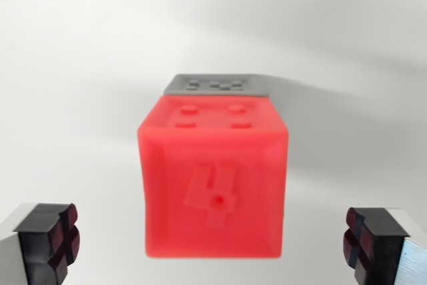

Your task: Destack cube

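Observation:
A red cube (213,178) fills the middle of the wrist view, close and blurred, with raised square marks on its top face and an embossed shape on its near side. Behind it peeks the top of a grey cube (217,85) with a dark checker pattern; whether the red cube rests on it or in front of it I cannot tell. My gripper (213,241) is open. Its left finger (50,238) and right finger (367,241) stand wide apart at the bottom corners, on either side of the red cube, touching nothing.
A plain white surface (80,65) lies all around, with a soft shadow to the right of the cubes.

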Motion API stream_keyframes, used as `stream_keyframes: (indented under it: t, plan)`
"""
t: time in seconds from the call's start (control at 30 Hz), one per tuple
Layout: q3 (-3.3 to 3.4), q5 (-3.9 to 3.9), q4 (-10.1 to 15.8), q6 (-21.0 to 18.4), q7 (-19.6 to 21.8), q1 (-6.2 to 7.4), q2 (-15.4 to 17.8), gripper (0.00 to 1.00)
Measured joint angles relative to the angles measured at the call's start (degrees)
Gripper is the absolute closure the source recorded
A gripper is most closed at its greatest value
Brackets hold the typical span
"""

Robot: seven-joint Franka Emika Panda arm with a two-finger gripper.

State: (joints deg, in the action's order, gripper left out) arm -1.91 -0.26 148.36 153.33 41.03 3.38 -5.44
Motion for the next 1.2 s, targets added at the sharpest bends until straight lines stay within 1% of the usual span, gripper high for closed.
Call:
stream_keyframes:
  t: [0.27, 0.43, 0.6, 0.73, 0.77, 1.2]
  plan:
    - [0.11, -0.27, -0.02, 4.66, 0.12, 0.00, -4.61, 0.00]
    - [0.18, -0.41, -0.21, 6.67, 0.21, 0.01, -6.82, 0.00]
    - [0.30, -0.50, -0.43, 8.17, 0.30, 0.11, -8.50, 0.00]
    - [0.38, -0.54, -0.51, 8.85, 0.32, 0.17, -9.23, 0.00]
    - [0.39, -0.54, -0.52, 8.89, 0.32, 0.17, -9.28, 1.00]
    - [0.42, -0.55, -0.56, 8.98, 0.32, 0.19, -9.33, 1.00]
